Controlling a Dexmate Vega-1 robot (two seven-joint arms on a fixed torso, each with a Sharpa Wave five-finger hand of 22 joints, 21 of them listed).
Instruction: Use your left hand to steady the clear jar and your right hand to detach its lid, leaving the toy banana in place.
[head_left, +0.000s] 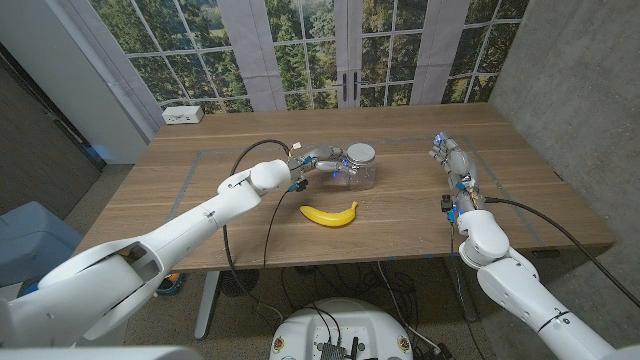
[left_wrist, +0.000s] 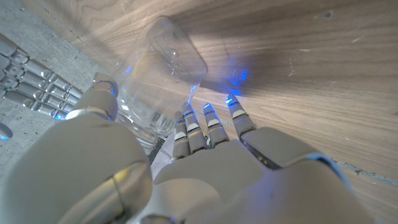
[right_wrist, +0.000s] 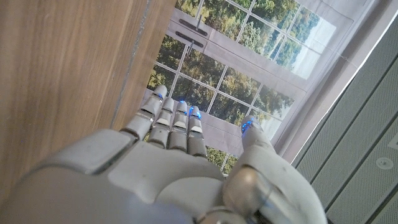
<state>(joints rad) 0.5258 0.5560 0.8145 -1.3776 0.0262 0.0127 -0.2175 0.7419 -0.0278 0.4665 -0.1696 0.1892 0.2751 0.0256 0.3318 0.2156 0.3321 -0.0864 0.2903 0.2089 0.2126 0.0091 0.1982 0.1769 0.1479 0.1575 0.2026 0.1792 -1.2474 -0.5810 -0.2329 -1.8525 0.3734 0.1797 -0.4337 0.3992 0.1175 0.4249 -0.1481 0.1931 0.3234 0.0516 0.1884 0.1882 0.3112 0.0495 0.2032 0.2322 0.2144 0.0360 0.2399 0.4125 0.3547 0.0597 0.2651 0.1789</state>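
Clear jar (head_left: 360, 170) stands mid-bench, lid (head_left: 361, 153) on; left hand (head_left: 318, 160) fingers (left_wrist: 208, 121) cup its side; right hand (head_left: 447, 152) waits empty, fingers spread, near the right edge; jar likely light, rigid, slippery; grip the lid's rim; banana (head_left: 329, 214) lies nearer the front edge.

arms: glossy white shells | black cables | hands: silver-grey fingers (right_wrist: 177, 124), blue-lit tips

Wooden table (head_left: 400, 215), clear jar (head_left: 360, 167) (lidded), toy banana (head_left: 329, 214)
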